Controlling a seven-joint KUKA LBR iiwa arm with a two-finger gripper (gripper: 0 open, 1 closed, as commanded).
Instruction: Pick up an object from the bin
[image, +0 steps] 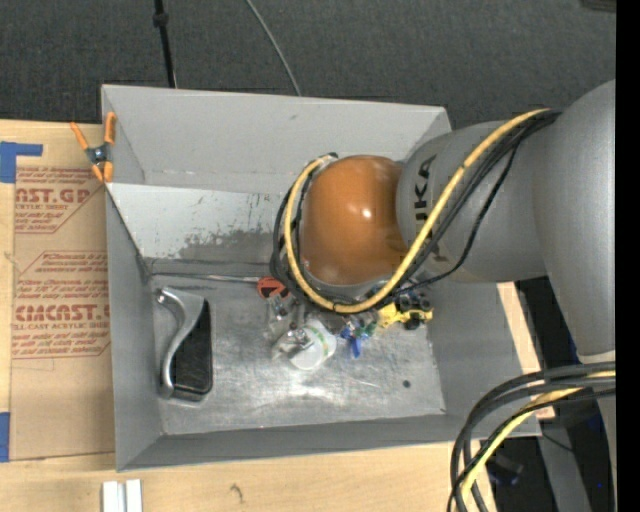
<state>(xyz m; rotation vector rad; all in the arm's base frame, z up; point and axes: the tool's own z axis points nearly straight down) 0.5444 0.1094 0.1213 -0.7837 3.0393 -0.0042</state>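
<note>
My gripper (288, 326) is low in the middle of the bin, just under the arm's orange dome. Right below it lies a small white and clear rounded thing (312, 351), touching or nearly touching the gripper's metal tip. A small blue piece (352, 342) lies just right of that white thing. A little red thing (270, 288) peeks out at the gripper's upper left, by the back wall. Whether anything is held is hidden by the dome.
A black and silver curved handle-shaped tool (187, 345) lies along the bin's left side, well apart from the gripper. The arm and its yellow-black cables cover the back part of the bin's right half. Bare floor shows along the front wall.
</note>
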